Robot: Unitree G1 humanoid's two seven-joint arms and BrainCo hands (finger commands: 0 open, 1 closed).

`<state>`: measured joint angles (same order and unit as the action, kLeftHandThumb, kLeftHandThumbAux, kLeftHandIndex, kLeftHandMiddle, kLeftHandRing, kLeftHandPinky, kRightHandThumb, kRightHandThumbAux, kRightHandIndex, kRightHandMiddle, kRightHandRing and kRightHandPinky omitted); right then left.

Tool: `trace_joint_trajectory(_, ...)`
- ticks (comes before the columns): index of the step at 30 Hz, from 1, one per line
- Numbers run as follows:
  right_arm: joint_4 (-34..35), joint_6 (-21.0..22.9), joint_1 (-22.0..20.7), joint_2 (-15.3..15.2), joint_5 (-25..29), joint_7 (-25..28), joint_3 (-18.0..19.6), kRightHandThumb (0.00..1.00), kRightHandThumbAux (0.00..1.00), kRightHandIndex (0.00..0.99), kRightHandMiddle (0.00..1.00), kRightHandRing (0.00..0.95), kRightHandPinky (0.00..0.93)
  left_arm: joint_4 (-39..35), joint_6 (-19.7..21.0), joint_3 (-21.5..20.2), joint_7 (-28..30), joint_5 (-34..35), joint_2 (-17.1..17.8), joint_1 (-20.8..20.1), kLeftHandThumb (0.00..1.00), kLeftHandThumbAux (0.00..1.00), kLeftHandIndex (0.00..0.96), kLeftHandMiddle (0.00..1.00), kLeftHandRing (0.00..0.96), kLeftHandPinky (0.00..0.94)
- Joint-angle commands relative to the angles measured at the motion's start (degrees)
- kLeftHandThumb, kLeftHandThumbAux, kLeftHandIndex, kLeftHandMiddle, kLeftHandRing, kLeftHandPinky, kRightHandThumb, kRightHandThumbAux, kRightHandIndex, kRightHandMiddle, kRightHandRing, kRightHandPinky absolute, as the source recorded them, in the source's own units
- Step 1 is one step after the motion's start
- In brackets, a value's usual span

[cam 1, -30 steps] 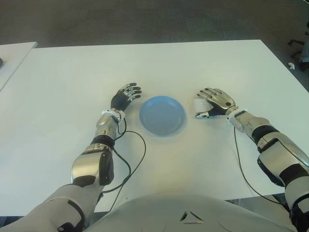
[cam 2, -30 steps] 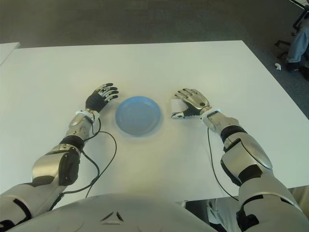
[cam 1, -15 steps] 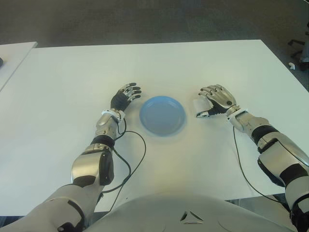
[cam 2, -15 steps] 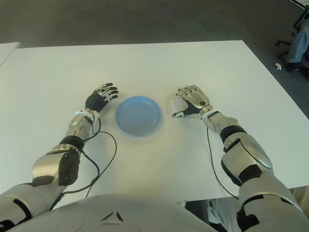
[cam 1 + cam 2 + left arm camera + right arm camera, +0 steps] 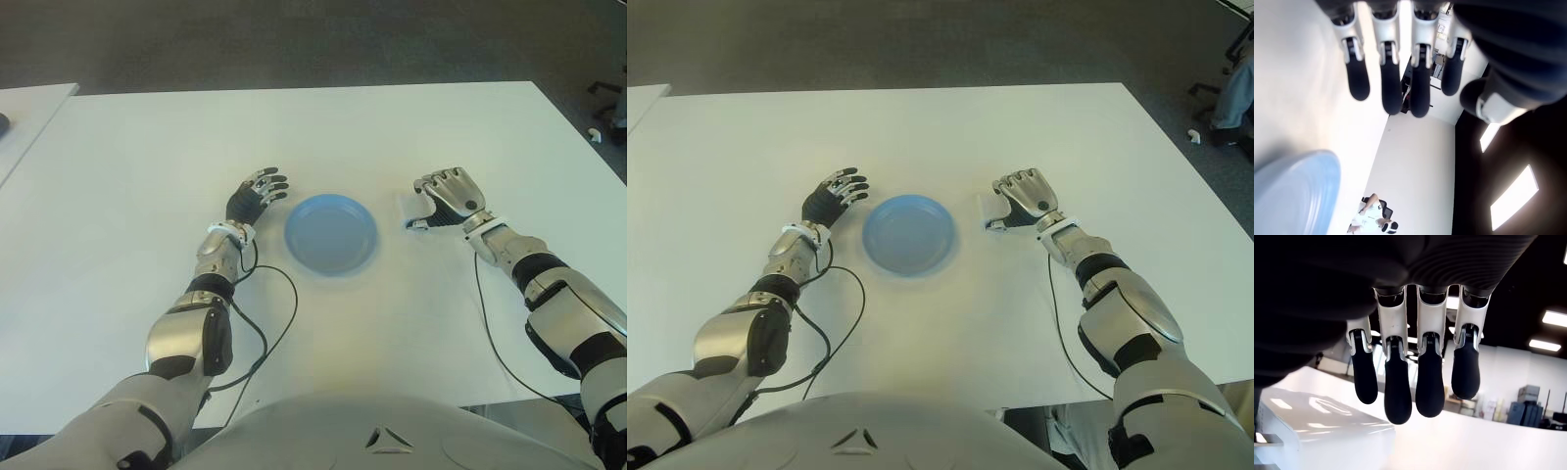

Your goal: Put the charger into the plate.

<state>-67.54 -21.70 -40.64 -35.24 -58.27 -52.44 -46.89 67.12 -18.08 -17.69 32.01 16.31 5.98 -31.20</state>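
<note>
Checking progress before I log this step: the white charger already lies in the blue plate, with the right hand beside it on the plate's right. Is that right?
Not quite. The blue plate holds nothing; both eye views show it bare. The white charger sits on the table to the plate's right, at the right hand, whose fingers are closing. The rest holds.

Count, this moment: one blue plate [image 5: 330, 233] sitting on one white table [image 5: 392, 137]. One white charger [image 5: 991, 209] showing beside the plate. Two robot hands showing: left hand [image 5: 257, 193], right hand [image 5: 448, 196]. Two dark cables [image 5: 265, 323] trailing along the left arm.
</note>
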Motion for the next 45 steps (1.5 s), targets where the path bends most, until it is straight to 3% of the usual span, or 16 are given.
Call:
trace_joint_trajectory(1,1.2,-0.02,-0.46,-2.64,-2.46,1.65,-1.16,0.729,0.708,0.44,0.859,0.851,0.872,1.52,1.13,0.03,-0.65,-0.44,-0.59,1.43,0.0,0.543,0.292,0.375,0.356,0.345)
trace_joint_trajectory(9,2.22,-1.47,-0.92,-3.95,-3.72,3.28,-1.56,0.726,0.71,0.44,0.866,0.859,0.873,1.55,1.09,-0.07,-0.86,-0.35,-0.78,1.27,0.0,0.542,0.291,0.373,0.355,0.34)
trace_joint_trajectory(24,3.04,-6.13,-1.68,-4.53,-1.04,8.03,1.74,0.722,0.71,0.44,0.861,0.846,0.856,1.99,1.48,-0.34,-1.33,-0.27,-1.14,0.79,0.0,0.528,0.298,0.378,0.36,0.344)
trace_joint_trajectory(45,3.36,-10.49,-1.48,-4.08,1.83,9.43,6.05,0.719,0.711,0.439,0.852,0.839,0.834,2.27,2.4,-0.66,-1.84,-0.04,-1.51,0.38,0.0,0.525,0.289,0.379,0.36,0.343)
